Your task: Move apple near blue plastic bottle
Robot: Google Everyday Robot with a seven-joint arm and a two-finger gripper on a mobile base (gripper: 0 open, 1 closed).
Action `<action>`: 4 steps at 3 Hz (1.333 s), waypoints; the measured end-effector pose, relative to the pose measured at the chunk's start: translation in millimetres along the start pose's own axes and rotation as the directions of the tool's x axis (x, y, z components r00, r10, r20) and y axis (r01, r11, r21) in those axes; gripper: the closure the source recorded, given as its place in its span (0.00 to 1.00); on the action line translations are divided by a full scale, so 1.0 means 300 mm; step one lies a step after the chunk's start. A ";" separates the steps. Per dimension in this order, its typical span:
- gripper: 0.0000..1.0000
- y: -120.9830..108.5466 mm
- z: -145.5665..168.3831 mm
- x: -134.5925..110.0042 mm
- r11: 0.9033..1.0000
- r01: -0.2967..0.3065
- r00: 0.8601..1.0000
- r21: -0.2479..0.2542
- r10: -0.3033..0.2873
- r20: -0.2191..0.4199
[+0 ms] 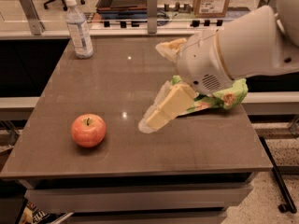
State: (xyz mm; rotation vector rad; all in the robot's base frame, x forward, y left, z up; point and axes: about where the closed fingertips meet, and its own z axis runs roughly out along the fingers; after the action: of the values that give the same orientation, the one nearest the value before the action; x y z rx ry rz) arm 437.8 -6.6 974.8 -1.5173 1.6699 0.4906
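Note:
The red-orange apple [88,130] sits on the brown table [117,78] near its front left corner. The blue plastic bottle [79,29], clear with a white cap and a pale label, stands upright at the table's back left corner. My gripper [152,85] hangs over the middle of the table, to the right of the apple and apart from it. Its two pale fingers [170,107] are spread wide with nothing between them.
A green crinkly snack bag [230,97] lies on the right side of the table, mostly hidden behind my white arm [243,50]. Behind the table run a rail, posts and a cardboard box [212,0]. An office chair stands at far left.

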 end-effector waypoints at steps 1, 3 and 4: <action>0.00 0.047 0.114 -0.071 1.000 0.001 1.000 -0.012 -0.002 -0.015; 0.00 0.046 0.239 -0.044 0.997 -0.031 0.999 -0.065 0.032 0.022; 0.00 0.066 0.346 -0.005 0.993 -0.069 0.996 -0.096 0.075 0.057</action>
State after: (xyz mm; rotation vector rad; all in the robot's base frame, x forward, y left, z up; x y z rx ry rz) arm 450.2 75.5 909.4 -1.4985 1.6798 0.6556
